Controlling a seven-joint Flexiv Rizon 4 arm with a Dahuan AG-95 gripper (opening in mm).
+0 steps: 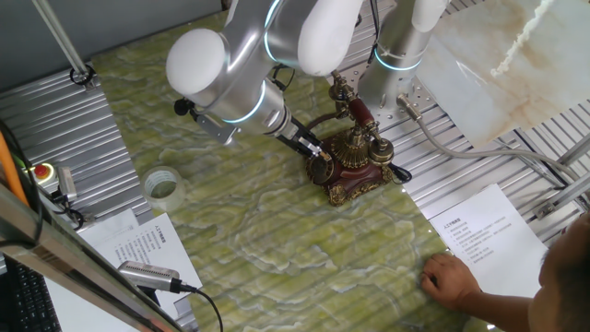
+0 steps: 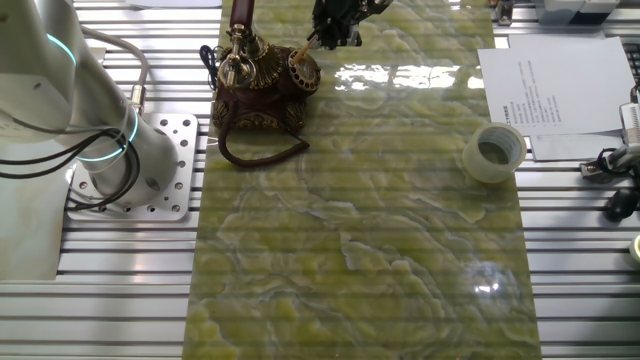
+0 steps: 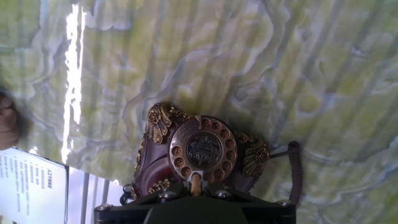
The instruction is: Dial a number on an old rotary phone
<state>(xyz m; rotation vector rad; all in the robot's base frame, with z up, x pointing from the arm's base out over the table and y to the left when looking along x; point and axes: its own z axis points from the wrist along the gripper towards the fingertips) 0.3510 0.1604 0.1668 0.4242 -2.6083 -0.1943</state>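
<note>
The old rotary phone [image 1: 358, 164] stands on the green marbled mat, dark red-brown with brass trim. Its red-and-gold handset [image 1: 360, 112] rests in the cradle. It also shows in the other fixed view [image 2: 255, 85], with its dark cord [image 2: 262, 155] looping in front. My gripper [image 1: 316, 150] hangs just in front of the round dial [image 3: 203, 149] and is shut on a thin tan stick [image 3: 196, 184]. The stick's tip is at the dial's rim [image 2: 303, 70], seen in the other fixed view under the gripper [image 2: 335, 25]. The finger pads are hidden in the hand view.
A roll of clear tape [image 1: 163, 186] lies on the mat [image 2: 493, 152]. Printed sheets [image 1: 489, 231] lie at the mat's edges [image 2: 560, 85]. A person's hand [image 1: 452, 277] rests near one sheet. The arm's base [image 2: 130, 160] stands beside the phone.
</note>
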